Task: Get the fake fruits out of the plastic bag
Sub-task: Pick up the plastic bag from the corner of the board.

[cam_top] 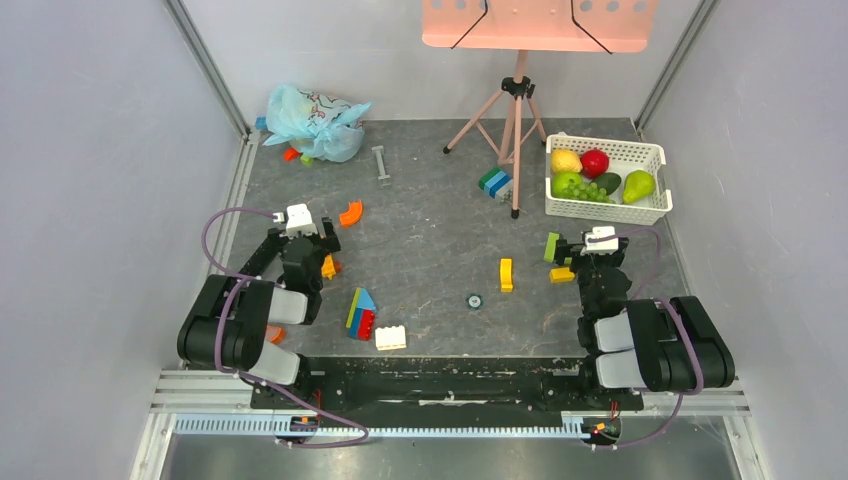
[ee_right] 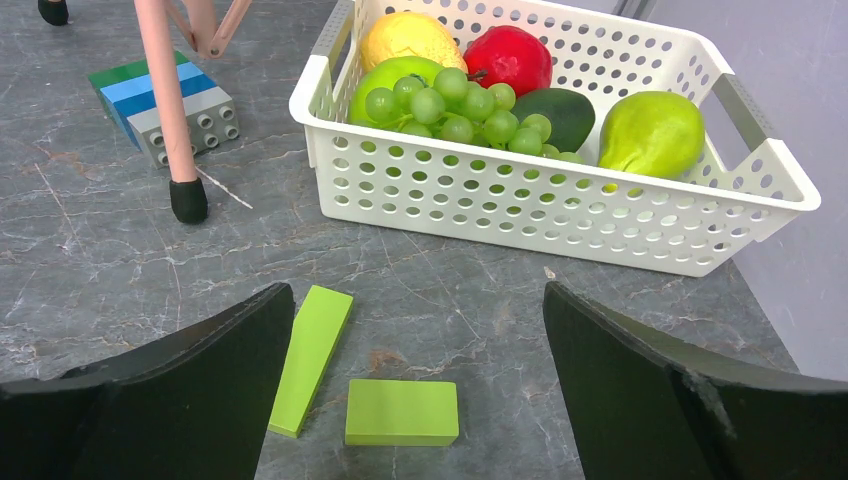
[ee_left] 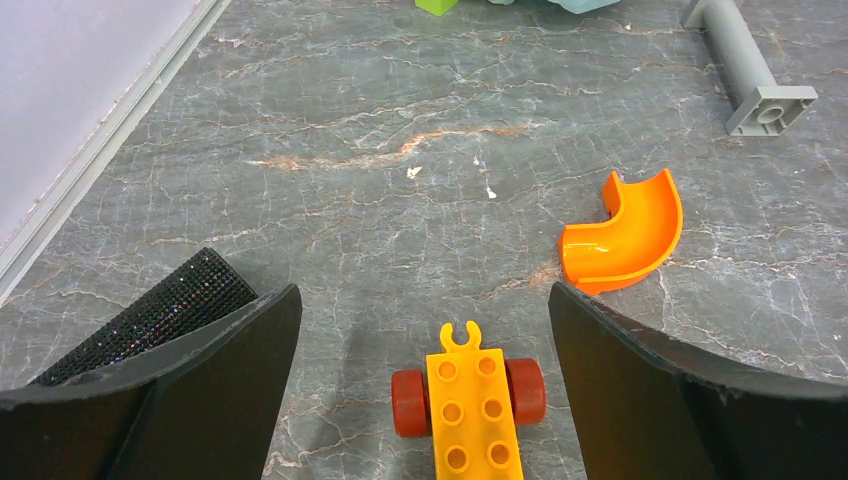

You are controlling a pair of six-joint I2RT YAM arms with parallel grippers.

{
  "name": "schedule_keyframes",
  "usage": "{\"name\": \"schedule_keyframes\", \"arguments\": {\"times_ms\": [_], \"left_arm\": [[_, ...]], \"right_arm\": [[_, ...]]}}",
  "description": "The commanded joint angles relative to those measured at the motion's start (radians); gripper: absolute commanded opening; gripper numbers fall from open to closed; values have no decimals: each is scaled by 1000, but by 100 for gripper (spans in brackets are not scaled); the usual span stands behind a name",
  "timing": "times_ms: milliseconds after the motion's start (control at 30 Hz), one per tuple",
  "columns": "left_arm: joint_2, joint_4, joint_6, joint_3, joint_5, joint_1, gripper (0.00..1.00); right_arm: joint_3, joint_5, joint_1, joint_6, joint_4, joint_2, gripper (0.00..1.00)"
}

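The light-blue plastic bag (cam_top: 315,122) lies crumpled at the far left of the table, against the back wall. The fake fruits do not show; the bag's contents are hidden. Small orange and green pieces (cam_top: 298,156) lie at its near edge, and I cannot tell what they are. My left gripper (cam_top: 328,250) is open and empty, low over the table, far short of the bag. In the left wrist view (ee_left: 422,295) a yellow wheeled block (ee_left: 475,405) lies between its fingers. My right gripper (cam_top: 568,248) is open and empty; its wrist view (ee_right: 418,292) shows two green blocks (ee_right: 402,411) below it.
A white slotted basket (cam_top: 605,212) with other fruit stands at the right, and shows in the right wrist view (ee_right: 560,215). A pink tripod (cam_top: 515,120) stands at the back middle. An orange curved piece (ee_left: 620,235), a grey post (ee_left: 745,70) and several loose blocks (cam_top: 362,313) lie about.
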Motion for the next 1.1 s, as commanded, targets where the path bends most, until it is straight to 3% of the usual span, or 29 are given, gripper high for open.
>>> {"name": "schedule_keyframes", "arguments": {"times_ms": [0,767,933,1067], "left_arm": [[-2,35,34,15,1,4,100],[-14,40,42,10,-6,2,100],[-154,-68,45,1,-4,-5,100],[-333,-451,-118,96,-129,-8,100]], "right_arm": [[-87,-2,4,-15,32,3,98],[-87,-1,2,-15,31,4,98],[-86,-1,4,-15,30,3,98],[-87,-1,4,-14,30,4,98]]}}
